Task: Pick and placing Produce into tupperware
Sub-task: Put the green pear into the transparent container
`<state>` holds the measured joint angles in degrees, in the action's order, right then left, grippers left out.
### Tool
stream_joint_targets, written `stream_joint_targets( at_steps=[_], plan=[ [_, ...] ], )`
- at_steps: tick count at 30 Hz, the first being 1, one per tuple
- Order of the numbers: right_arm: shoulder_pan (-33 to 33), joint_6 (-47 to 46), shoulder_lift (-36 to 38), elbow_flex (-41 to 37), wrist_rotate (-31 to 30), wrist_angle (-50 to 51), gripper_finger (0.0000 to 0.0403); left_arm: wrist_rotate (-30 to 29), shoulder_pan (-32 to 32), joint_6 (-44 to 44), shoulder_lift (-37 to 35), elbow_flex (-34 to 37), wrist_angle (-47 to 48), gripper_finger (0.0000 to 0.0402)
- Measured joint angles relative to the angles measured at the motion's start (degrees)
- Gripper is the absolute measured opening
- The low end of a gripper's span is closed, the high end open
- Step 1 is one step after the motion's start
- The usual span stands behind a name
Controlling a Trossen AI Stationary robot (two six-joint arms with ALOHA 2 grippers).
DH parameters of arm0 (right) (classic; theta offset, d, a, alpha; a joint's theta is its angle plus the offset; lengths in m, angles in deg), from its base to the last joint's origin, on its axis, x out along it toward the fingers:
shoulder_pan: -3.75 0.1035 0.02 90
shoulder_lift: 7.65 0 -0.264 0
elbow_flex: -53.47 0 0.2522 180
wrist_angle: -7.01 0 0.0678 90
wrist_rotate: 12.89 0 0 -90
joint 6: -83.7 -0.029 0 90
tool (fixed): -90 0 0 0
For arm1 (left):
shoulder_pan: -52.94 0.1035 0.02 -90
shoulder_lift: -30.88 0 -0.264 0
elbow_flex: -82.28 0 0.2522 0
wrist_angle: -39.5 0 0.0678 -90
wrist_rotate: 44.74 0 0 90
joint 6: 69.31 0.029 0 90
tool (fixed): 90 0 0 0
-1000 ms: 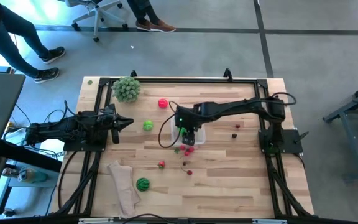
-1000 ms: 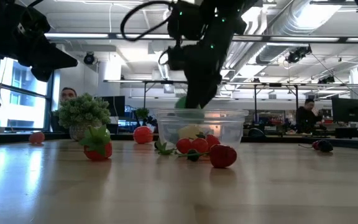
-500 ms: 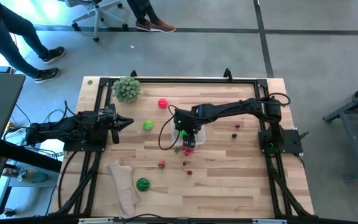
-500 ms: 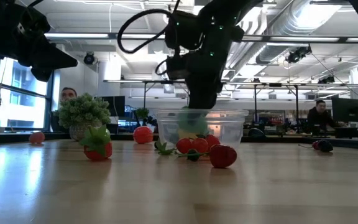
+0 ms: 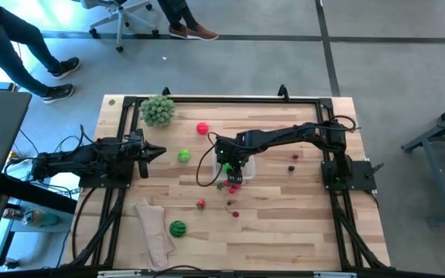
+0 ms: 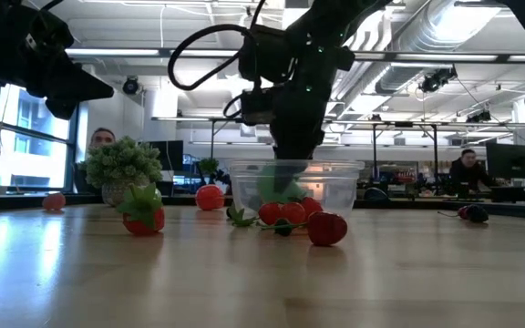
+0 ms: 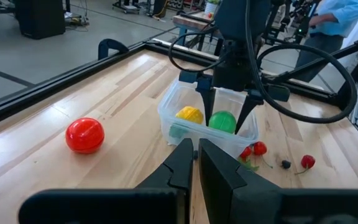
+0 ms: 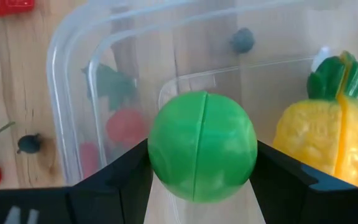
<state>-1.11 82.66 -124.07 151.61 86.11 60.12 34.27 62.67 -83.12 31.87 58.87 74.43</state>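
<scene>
Right wrist view: the right gripper (image 8: pixel 202 171) grips a green ball (image 8: pixel 202 146) inside the tupperware (image 8: pixel 73 50) (yellow fruit (image 8: pixel 319 146) at 3 o'clock). The left gripper (image 7: pixel 196 155) waits closed.

Clear square tub (image 5: pixel 243 167) mid-desk, upright, holds yellow pineapple (image 8: pixel 328 140) and green ball (image 8: pixel 202 146) pinched in fingers (image 8: pixel 124 177). Cherries (image 5: pixel 231 185) at tub's 6 o'clock. Red ball (image 5: pixel 202 128) at 10, watermelon (image 5: pixel 177 228) at 7, green apple (image 5: pixel 184 156) at 9.
</scene>
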Motion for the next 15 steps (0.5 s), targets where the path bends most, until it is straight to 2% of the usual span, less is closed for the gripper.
stream_joint_targets(
  at_steps=[6, 15],
  plan=[
    [0.0, -0.3, 0.0, 0.0, -3.5, 0.0, 0.0235, 0.0, 0.0, 0.0, 0.0, 0.0, 0.0, 0.0017],
    [0.0, -0.4, 0.0, 0.0, -3.8, -0.1, 0.0251, 0.0, 0.0, 0.0, 0.0, 0.0, 0.0, 0.0017]
  ],
)
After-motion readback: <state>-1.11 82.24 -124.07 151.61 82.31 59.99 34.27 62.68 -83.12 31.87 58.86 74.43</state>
